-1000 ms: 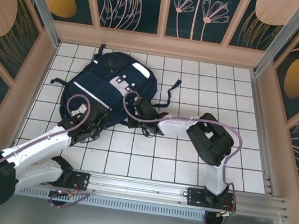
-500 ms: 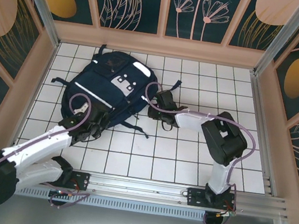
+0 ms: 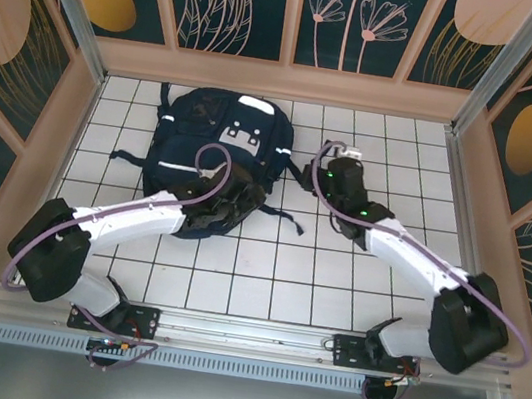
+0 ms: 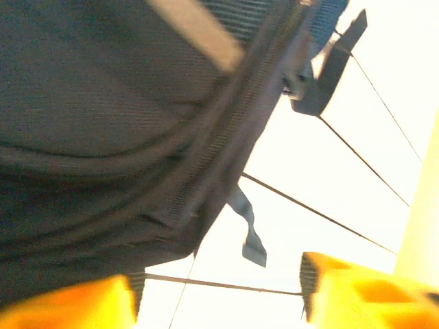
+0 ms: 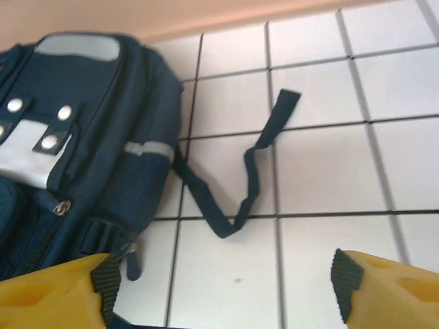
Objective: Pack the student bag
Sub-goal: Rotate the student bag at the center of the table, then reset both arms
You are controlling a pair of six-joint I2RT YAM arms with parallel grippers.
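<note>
The student bag (image 3: 215,151) is a navy backpack with white reflective patches, lying flat at the back left of the tiled table, top end toward the back wall. My left gripper (image 3: 244,198) hovers over the bag's near right corner. In the left wrist view the left gripper (image 4: 219,301) is open, with dark bag fabric (image 4: 116,123) just beyond the yellow fingers (image 4: 357,295). My right gripper (image 3: 339,171) stands just right of the bag. In the right wrist view the right gripper (image 5: 223,288) is open over bare tile. The bag (image 5: 75,137) lies at its left, a loose strap (image 5: 250,175) ahead.
Wooden side walls (image 3: 67,148) and the back wall (image 3: 285,81) box in the white tiled table (image 3: 404,161). A metal rail (image 3: 255,334) runs along the near edge. Straps (image 3: 285,221) trail from the bag's right side. Bare tiles lie to the right and in front.
The bag has shifted slightly right and turned more upright. Both grippers have opened. The left arm has stretched across the bag's near end; the right gripper has swung away to the bag's right.
</note>
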